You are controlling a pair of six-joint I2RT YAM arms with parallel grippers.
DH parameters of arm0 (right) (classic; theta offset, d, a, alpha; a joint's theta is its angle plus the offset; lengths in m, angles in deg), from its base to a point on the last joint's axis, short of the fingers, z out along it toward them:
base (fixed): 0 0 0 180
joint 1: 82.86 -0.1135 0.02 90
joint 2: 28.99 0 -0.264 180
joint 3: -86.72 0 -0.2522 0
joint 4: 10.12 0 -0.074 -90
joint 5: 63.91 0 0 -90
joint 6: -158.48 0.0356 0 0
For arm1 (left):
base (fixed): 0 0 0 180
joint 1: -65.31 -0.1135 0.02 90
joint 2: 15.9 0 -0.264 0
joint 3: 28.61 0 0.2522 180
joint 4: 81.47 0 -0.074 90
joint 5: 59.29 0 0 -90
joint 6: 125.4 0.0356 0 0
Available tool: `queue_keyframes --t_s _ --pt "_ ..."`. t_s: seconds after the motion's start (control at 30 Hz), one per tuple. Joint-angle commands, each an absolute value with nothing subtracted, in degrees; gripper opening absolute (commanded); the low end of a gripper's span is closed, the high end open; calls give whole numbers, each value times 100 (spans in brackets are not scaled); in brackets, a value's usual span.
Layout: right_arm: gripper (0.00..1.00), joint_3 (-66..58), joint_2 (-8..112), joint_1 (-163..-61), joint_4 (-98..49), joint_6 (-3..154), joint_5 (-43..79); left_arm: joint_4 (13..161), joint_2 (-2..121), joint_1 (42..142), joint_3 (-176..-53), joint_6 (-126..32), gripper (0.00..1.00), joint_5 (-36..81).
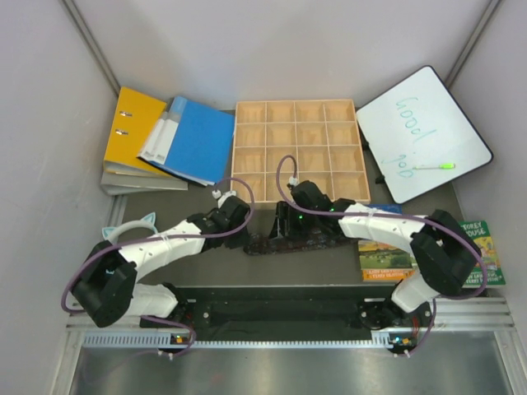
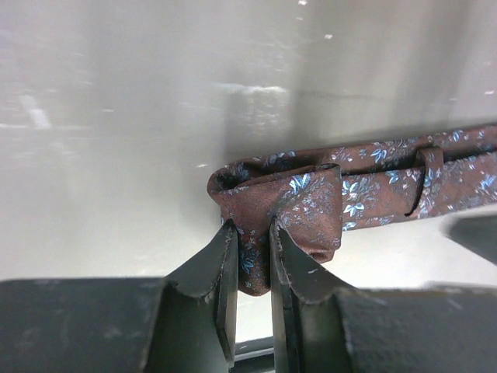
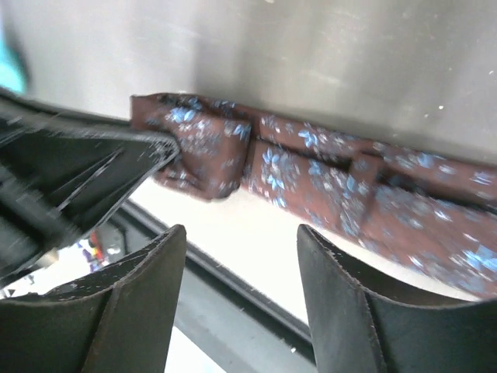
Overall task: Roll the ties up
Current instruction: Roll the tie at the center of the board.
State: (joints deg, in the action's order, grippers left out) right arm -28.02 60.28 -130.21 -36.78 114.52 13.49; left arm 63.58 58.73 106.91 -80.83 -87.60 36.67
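A brown tie (image 1: 276,243) with small blue flowers lies stretched along the table's middle, between the two grippers. In the left wrist view its left end (image 2: 287,194) is folded over, and my left gripper (image 2: 252,231) is shut on the lower lobe of that fold. My right gripper (image 3: 241,233) stands open above the tie (image 3: 326,179), with nothing between its fingers. The left gripper's black body (image 3: 78,171) shows at the tie's end in the right wrist view. From above, the left gripper (image 1: 245,234) and the right gripper (image 1: 284,226) sit close together over the tie.
A wooden compartment tray (image 1: 300,148) stands behind the grippers. A yellow binder (image 1: 132,132) and a blue folder (image 1: 193,140) lie back left. A whiteboard (image 1: 424,132) with a green marker (image 1: 435,165) leans back right. Books (image 1: 387,255) lie under the right arm. A teal headband (image 1: 128,226) lies at the left.
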Motion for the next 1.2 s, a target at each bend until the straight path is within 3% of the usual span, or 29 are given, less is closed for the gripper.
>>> queue_keyframes --t_s 0.0,0.27,0.5,1.17 --pt "58 -2678 5451 -12979 -3760 11488 1353 5147 5740 10697 -8579 -8286 15 4248" --pt "43 -2855 5783 -13277 -2197 12261 649 4575 5793 10697 -8913 -7969 15 4275" --pt "22 -2714 6698 -13498 -1203 12832 447 4329 5723 10697 -9115 -7934 15 4389" --pt "18 -2283 7903 -13937 -717 13185 473 4223 5608 10767 -9396 -8013 14 4073"
